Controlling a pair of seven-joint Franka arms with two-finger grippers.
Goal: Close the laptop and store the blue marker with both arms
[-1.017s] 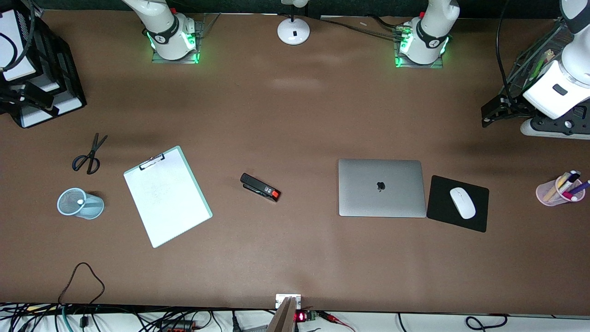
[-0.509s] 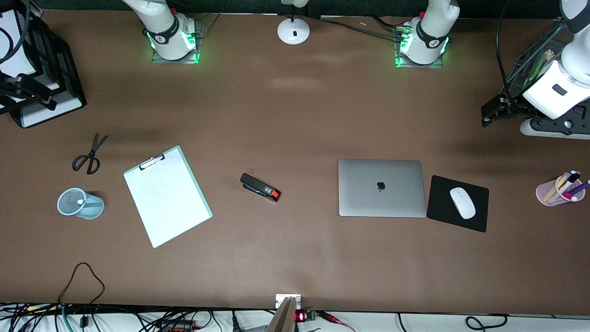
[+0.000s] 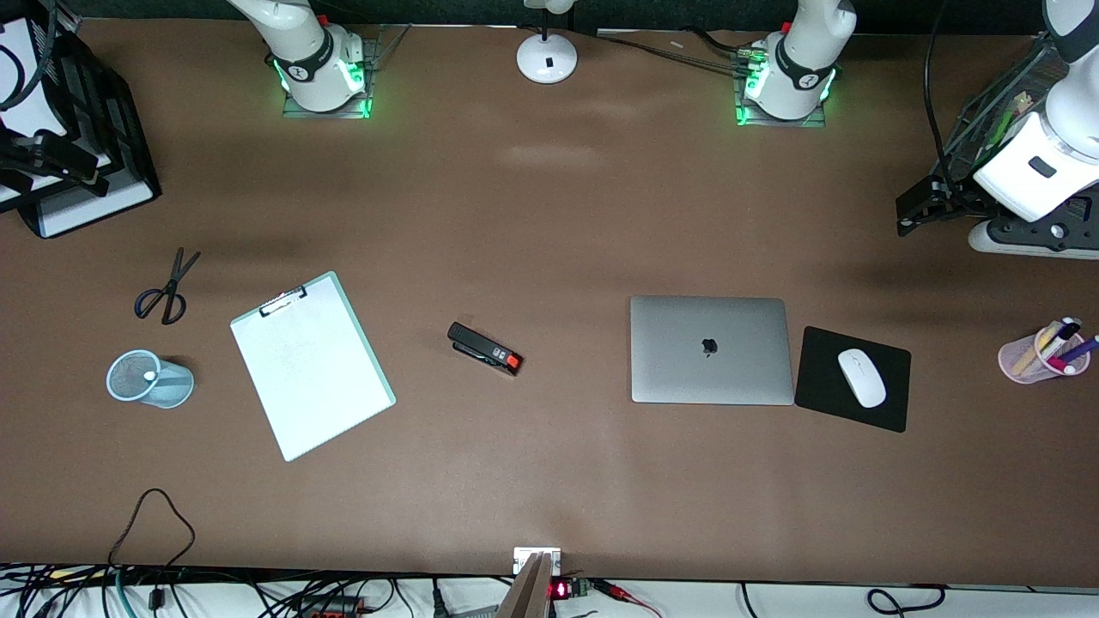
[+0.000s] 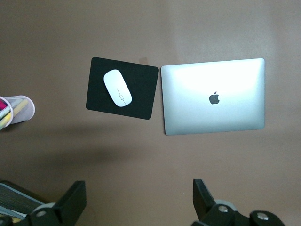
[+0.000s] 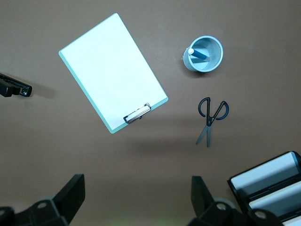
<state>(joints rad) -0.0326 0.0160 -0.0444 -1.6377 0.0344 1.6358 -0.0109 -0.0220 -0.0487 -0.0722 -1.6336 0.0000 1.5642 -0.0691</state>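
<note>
Silver-grey and flat, the laptop (image 3: 711,349) lies lid down on the brown table (image 3: 549,481), apple logo up, so by the look of it the closing is done. Just beside it, toward the left arm's end of the table, sits a black mouse pad (image 3: 853,378) carrying a white mouse (image 3: 861,377). And the blue marker (image 5: 199,54)? It stands in the pale blue mesh cup (image 3: 149,378) at the right arm's end, leaning on the wall with its pale tip up by the rim; from the front camera only that whitish tip shows, so the identification rests mostly on the right wrist view. Both jobs look finished, I'd judge. The right gripper (image 5: 136,202) hangs high over the table near the black tray stack (image 3: 64,129), fingers spread wide and empty, with the cup, the scissors (image 3: 167,287) and the clipboard (image 3: 311,365) below it; it is much the nearer arm to the marker. The left gripper (image 4: 138,205) is equally wide apart, empty, over bare table near the laptop. A pink pen cup (image 3: 1039,354) at that end holds other pens, and a black stapler (image 3: 483,348) lies mid-table.
</note>
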